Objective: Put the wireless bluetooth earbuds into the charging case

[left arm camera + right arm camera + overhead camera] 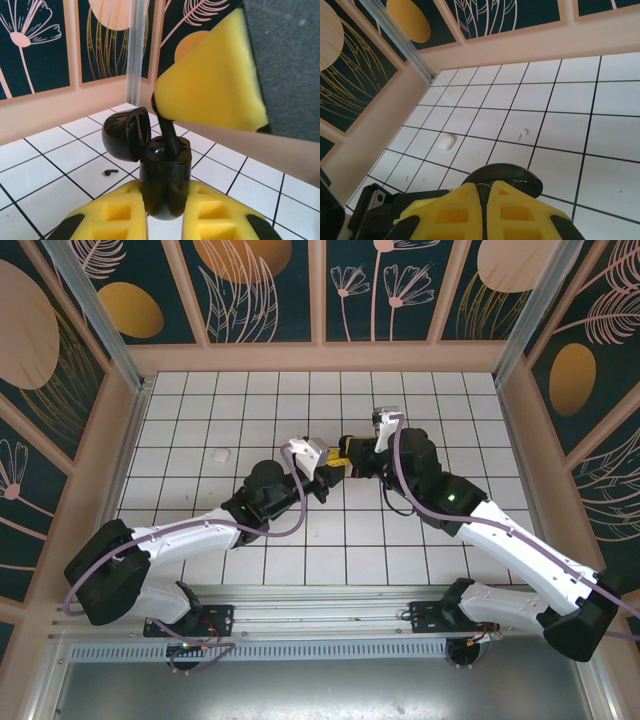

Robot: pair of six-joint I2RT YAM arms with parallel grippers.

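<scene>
Even, diffuse light is falling from above on the white tiled table [330, 400], keeping it bright without hard glare. The arms [480, 520] are casting only soft, faint shadows on the tiles. In the left wrist view the glossy black charging case [165, 185] and black earbud [169, 132] are catching small white highlights, while a yellow finger pad [210, 80] close to the lens is blurring, with a smeared tan band [260, 145] beneath it. In the right wrist view the right pincer [482, 186] is looking slightly soft, the far tiles crisp.
</scene>
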